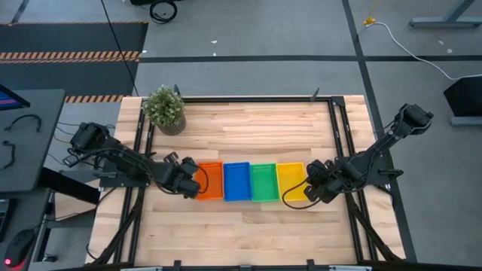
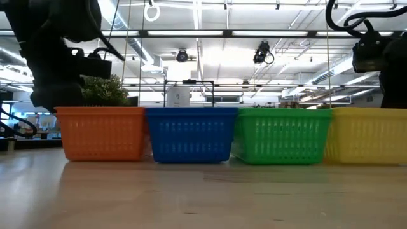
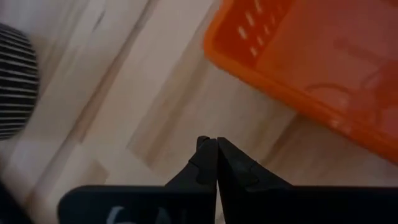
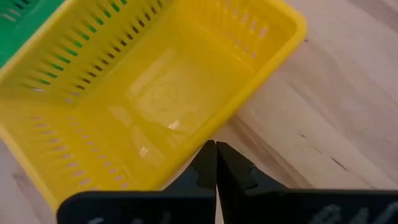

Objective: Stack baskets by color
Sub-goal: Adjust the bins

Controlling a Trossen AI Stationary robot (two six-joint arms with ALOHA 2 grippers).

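Observation:
Several baskets stand side by side in a row on their bottoms across the middle of the wooden table: orange (image 1: 210, 181), blue (image 1: 236, 181), green (image 1: 263, 182) and yellow (image 1: 292, 181). My left gripper (image 3: 216, 146) is shut and hangs over bare wood just left of the orange basket (image 3: 311, 56), tilted downward. My right gripper (image 4: 215, 149) is also shut. It hovers at the right end of the row, by the yellow basket's (image 4: 143, 93) outer rim. In the low view both arms show above the row's two ends, and neither gripper holds anything.
A potted plant (image 1: 164, 110) stands at the far left corner of the table, and its ribbed pot (image 3: 12, 81) shows in the left wrist view. Black frame rails (image 1: 256, 98) run along the far edge and both sides. Bare wood (image 1: 241, 233) lies between the row and the near edge.

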